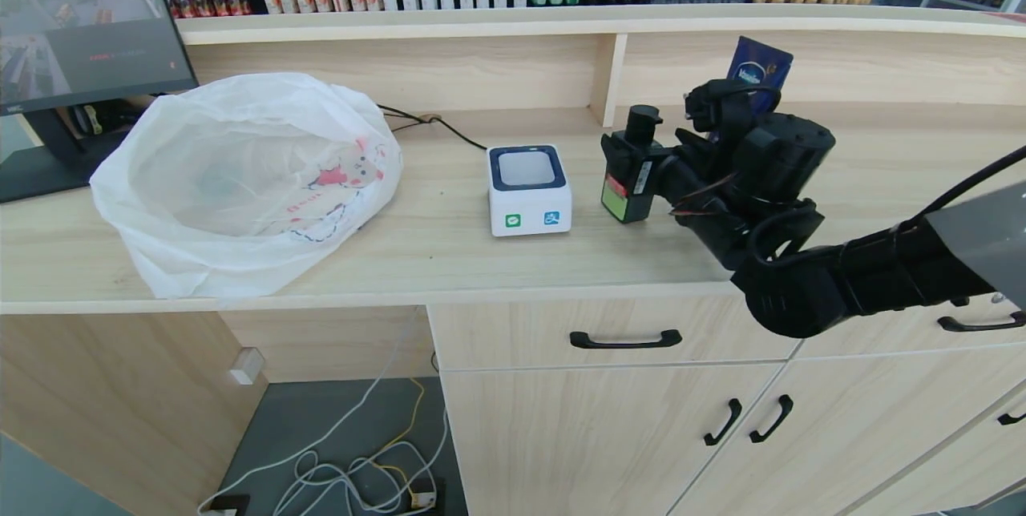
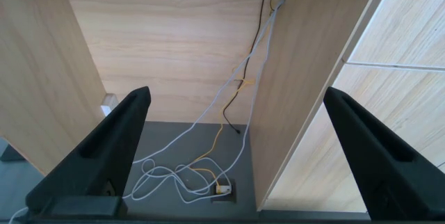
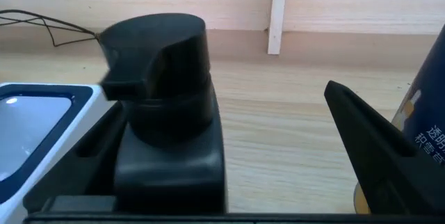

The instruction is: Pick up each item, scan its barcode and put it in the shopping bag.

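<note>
A black bottle (image 1: 632, 171) with a flip cap and a green label stands just right of the white barcode scanner (image 1: 529, 189) on the wooden counter (image 1: 433, 251). My right gripper (image 1: 645, 179) is around the bottle (image 3: 170, 120) with its fingers open; the bottle sits close to one finger, and the other finger (image 3: 375, 154) is well clear of it. A dark blue pouch (image 1: 758, 71) stands behind the right arm, near the back wall. The white plastic shopping bag (image 1: 240, 179) lies open at the counter's left. My left gripper (image 2: 236, 99) hangs open below the counter, holding nothing.
A monitor (image 1: 80, 19) stands at the far left, behind the bag. A black cable (image 1: 433, 125) runs along the counter's back to the scanner (image 3: 28, 123). Drawers and cabinet doors (image 1: 625, 340) lie under the counter. Loose cables (image 2: 208, 175) lie on the floor.
</note>
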Tool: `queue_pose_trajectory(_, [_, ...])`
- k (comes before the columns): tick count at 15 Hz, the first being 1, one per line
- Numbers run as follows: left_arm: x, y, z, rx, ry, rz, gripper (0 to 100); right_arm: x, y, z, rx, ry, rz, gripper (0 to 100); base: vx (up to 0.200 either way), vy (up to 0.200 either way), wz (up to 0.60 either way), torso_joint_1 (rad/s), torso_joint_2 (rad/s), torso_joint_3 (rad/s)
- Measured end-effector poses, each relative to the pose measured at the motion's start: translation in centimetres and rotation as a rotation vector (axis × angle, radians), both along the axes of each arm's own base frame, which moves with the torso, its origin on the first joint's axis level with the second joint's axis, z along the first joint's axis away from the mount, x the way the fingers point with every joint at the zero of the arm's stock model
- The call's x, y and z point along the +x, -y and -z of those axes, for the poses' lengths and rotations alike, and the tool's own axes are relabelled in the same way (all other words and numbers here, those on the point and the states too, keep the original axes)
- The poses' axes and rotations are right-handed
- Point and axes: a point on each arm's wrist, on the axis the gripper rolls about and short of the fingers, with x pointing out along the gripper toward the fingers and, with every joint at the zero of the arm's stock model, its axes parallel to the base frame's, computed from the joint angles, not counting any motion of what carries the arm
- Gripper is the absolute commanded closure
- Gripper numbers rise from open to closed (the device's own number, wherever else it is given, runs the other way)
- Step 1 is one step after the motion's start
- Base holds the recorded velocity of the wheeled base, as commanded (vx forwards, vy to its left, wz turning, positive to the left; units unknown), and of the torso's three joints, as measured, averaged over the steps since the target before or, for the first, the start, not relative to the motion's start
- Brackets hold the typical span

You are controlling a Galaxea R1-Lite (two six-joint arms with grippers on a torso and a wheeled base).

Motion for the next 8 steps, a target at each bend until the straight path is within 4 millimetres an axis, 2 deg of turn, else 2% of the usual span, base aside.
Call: queue_pose_trajectory(8, [0.0,0.0,0.0,0.0,0.0,0.0,0,0.9,0.0,1.3,-0.016,-0.03,0.001,0,0.0,0.0,0.0,0.0,0.0,0.0])
